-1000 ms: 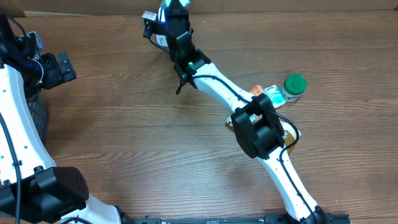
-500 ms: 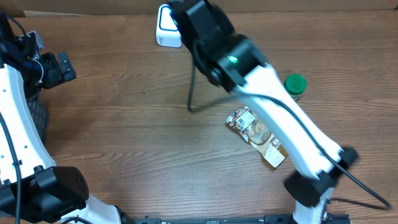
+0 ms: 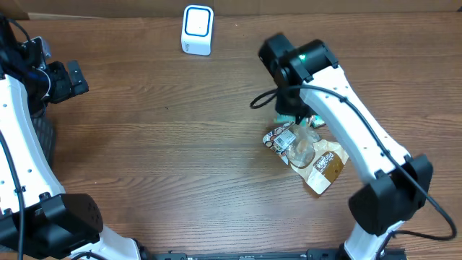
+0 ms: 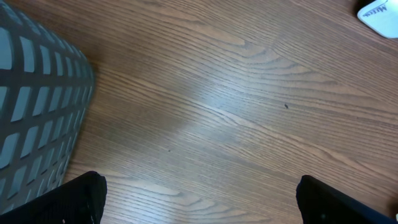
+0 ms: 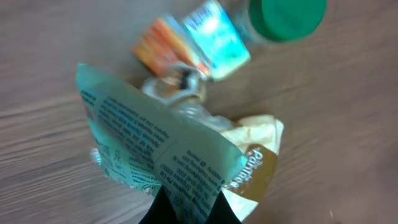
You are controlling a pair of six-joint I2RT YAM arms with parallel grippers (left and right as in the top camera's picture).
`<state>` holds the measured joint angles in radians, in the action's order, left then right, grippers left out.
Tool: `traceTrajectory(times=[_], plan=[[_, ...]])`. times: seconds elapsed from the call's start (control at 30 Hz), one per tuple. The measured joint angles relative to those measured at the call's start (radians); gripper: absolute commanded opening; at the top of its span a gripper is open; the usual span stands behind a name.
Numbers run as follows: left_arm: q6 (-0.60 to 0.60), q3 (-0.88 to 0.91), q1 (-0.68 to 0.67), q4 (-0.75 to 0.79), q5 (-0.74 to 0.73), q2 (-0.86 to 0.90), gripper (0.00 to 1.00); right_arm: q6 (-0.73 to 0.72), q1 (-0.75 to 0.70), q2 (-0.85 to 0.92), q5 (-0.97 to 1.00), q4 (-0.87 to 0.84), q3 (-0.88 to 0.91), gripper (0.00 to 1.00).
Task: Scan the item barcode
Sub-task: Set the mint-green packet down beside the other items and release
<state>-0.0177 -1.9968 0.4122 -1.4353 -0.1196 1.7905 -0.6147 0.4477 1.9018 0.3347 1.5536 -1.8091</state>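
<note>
My right gripper (image 5: 189, 200) is shut on a teal printed packet (image 5: 155, 146), pinching its lower edge between the two dark fingers. In the overhead view that gripper (image 3: 287, 113) hangs over the pile of items at the right, right above a brown and cream snack bag (image 3: 283, 140). The white barcode scanner (image 3: 197, 29) stands at the back of the table, well left of it. At the far left my left gripper (image 3: 67, 79) is open, its fingers (image 4: 71, 200) wide apart over bare wood with nothing between them.
Under the held packet lie a brown and cream pouch (image 5: 256, 167), an orange packet (image 5: 163, 47), a teal and white packet (image 5: 217, 37) and a green-lidded jar (image 5: 287, 15). A grey mesh basket (image 4: 31, 99) stands at the left edge.
My right arm has swung from the scanner at the back over to the item pile at the right, carrying the teal packet. The left arm has not moved.
</note>
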Motion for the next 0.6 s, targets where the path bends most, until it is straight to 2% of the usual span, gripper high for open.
traceTrajectory(times=[0.07, 0.13, 0.17, 0.2, 0.27, 0.5, 0.6], plan=[[0.0, 0.0, 0.0, 0.0, 0.0, 0.0, 1.0, 0.003, -0.041, 0.005, -0.025, -0.034, 0.05, 0.09], [0.0, 0.0, 0.0, 0.0, 0.0, 0.0, 1.0, 0.013, -0.082, 0.006, -0.051, -0.06, 0.078, 0.28], [0.0, 0.0, 0.0, 0.0, 0.0, 0.0, 1.0, 0.021, -0.111, 0.006, -0.072, -0.072, 0.085, 0.61], [0.0, 0.0, 0.0, 0.0, 0.0, 0.0, 1.0, 0.035, -0.131, 0.006, -0.089, -0.08, 0.085, 0.77], [0.0, 0.0, 0.0, 0.0, 0.0, 0.0, 1.0, 0.07, -0.173, 0.006, -0.127, -0.09, 0.085, 0.86], [0.0, 0.0, 0.0, 0.0, 0.0, 0.0, 1.0, 0.196, -0.211, -0.019, -0.229, -0.074, 0.066, 0.91], [0.0, 0.0, 0.0, 0.0, 0.0, 0.0, 1.0, 0.21, -0.201, -0.09, -0.242, -0.069, 0.029, 1.0]])
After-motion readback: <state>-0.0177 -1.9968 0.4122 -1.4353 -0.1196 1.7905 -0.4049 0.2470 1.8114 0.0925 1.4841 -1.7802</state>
